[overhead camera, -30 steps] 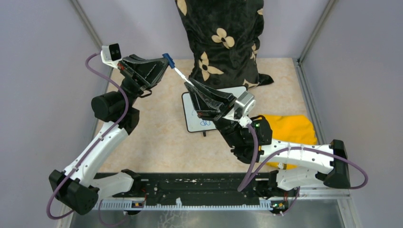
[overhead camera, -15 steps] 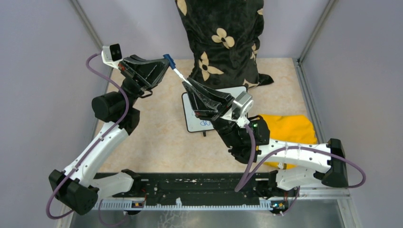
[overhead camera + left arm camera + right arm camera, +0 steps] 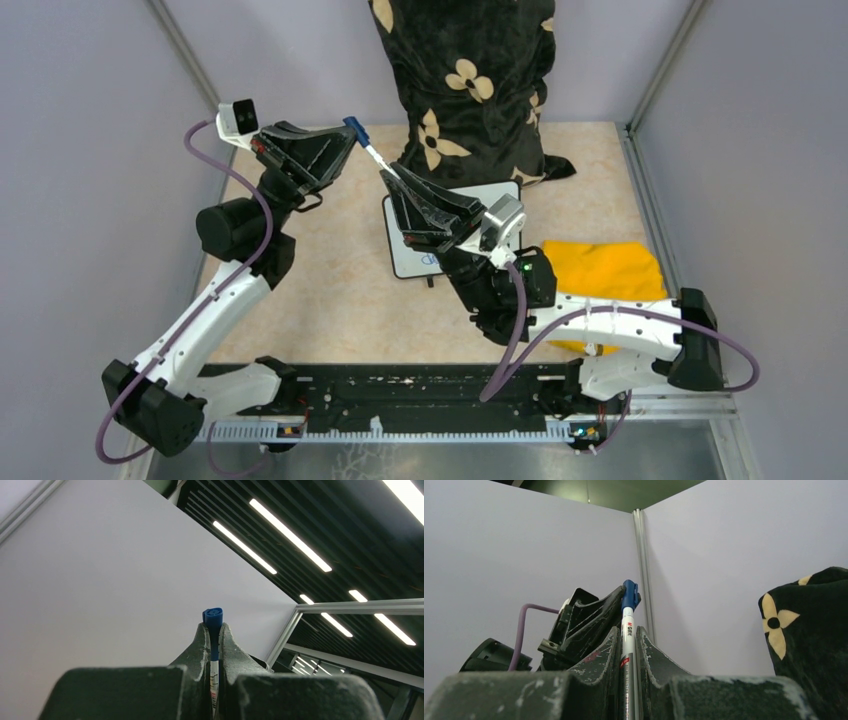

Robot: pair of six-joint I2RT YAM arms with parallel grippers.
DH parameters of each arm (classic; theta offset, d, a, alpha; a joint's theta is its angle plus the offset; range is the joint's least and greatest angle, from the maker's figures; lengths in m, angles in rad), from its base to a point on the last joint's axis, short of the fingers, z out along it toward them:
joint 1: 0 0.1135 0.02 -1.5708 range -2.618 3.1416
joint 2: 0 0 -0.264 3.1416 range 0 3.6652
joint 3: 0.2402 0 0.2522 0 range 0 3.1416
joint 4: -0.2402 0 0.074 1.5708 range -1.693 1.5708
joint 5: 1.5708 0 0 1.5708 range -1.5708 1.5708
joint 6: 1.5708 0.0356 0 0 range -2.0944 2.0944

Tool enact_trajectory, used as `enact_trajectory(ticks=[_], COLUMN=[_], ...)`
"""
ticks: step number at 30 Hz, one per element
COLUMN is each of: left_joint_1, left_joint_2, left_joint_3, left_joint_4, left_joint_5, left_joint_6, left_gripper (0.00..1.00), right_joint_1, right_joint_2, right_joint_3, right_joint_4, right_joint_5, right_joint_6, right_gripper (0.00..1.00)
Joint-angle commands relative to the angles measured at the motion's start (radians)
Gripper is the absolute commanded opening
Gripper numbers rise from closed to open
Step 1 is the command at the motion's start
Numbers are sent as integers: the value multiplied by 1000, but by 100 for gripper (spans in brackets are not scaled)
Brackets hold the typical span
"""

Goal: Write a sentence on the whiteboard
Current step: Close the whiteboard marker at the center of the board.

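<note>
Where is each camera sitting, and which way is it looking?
Top external: high behind the arms, looking down at the table; shows both arms, the left gripper and right gripper sharing the marker, near the whiteboard.
Left wrist: on the left arm, tilted up at wall and ceiling lights; its own fingers pinch the blue cap.
Right wrist: on the right arm, facing up at a wall corner; its own fingers grip the barrel, left gripper beyond.
Shared: all three see the marker.
</note>
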Motion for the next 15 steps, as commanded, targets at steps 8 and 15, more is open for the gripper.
enact_trajectory(ticks=[8, 15], left_joint_1=[-7, -8], left_joint_2=[-31, -33], left_joint_3=[-55, -51], left_joint_4=[-1, -5], left_joint_5=[-77, -77], left_joint_6=[-34, -28], left_gripper=[0, 0], right_joint_1=[11, 13], right_joint_2=[72, 98], right_joint_3=[61, 83], right_joint_4=[257, 268], right_joint_5=[82, 90], right_joint_6=[-46, -46], right_gripper=[0, 0])
